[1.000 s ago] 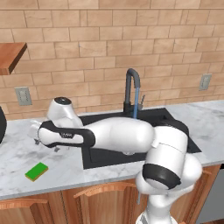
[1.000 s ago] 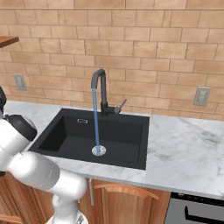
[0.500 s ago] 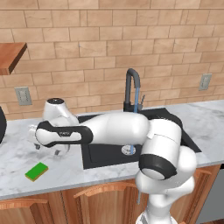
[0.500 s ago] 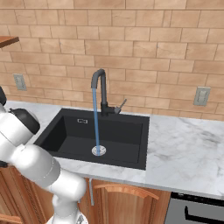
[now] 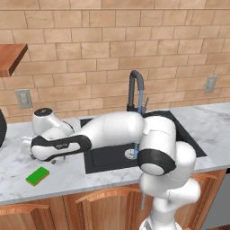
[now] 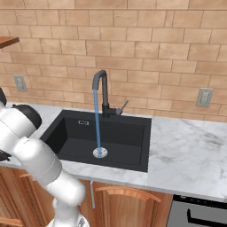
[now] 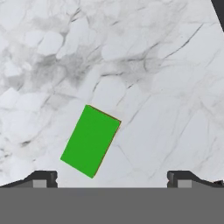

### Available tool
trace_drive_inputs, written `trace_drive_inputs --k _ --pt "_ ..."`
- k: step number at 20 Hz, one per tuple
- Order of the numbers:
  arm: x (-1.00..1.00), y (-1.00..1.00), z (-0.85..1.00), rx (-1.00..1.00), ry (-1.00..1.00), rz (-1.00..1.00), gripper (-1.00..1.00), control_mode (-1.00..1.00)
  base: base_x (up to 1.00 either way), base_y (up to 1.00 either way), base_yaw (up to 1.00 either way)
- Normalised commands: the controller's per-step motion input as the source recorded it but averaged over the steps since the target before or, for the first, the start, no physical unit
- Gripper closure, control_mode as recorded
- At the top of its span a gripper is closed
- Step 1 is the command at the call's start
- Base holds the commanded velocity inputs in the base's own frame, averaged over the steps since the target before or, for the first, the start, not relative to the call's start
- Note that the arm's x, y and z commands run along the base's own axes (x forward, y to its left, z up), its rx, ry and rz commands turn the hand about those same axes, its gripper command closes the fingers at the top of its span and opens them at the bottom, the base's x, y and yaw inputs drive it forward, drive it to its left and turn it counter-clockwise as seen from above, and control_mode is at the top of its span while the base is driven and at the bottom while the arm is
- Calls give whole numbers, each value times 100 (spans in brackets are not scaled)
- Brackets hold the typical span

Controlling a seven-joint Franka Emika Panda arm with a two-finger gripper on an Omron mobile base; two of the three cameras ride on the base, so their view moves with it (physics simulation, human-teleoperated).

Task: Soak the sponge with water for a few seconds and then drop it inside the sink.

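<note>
The sponge [image 5: 37, 176], green on top with a yellow layer beneath, lies flat on the marble counter left of the sink [image 5: 108, 157]. My gripper [image 5: 45, 158] hovers open just above and behind it. In the hand view the sponge [image 7: 90, 141] lies tilted on the marble, ahead of the gripper [image 7: 113, 179] and nearer the left fingertip [image 7: 43, 178], with nothing between the fingers. Water [image 6: 96, 119] runs in a thin blue stream from the black gooseneck tap [image 6: 103, 88] down to the drain of the sink [image 6: 124, 133].
A wooden shelf [image 5: 11, 58] juts out at the upper left, above a wall outlet [image 5: 23, 98]. A dark round object [image 5: 1, 130] sits at the left edge of the counter. Marble counter [image 6: 190, 146] stretches right of the sink, under another outlet [image 6: 204, 97].
The arm has reached further left and the hand has sunk a little toward the counter near the sponge. The jaws stay wide and the water keeps running.
</note>
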Motion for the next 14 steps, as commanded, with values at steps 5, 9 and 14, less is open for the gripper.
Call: trace_drive_inputs --k 5,9,14 --pt "0 0 -15 0 -1 -2 -100 -100 0 0 0" --pt "4 0 -9 0 0 -5 -100 -100 0 0 0" --pt "1 0 -14 0 0 -4 -100 -100 0 0 0"
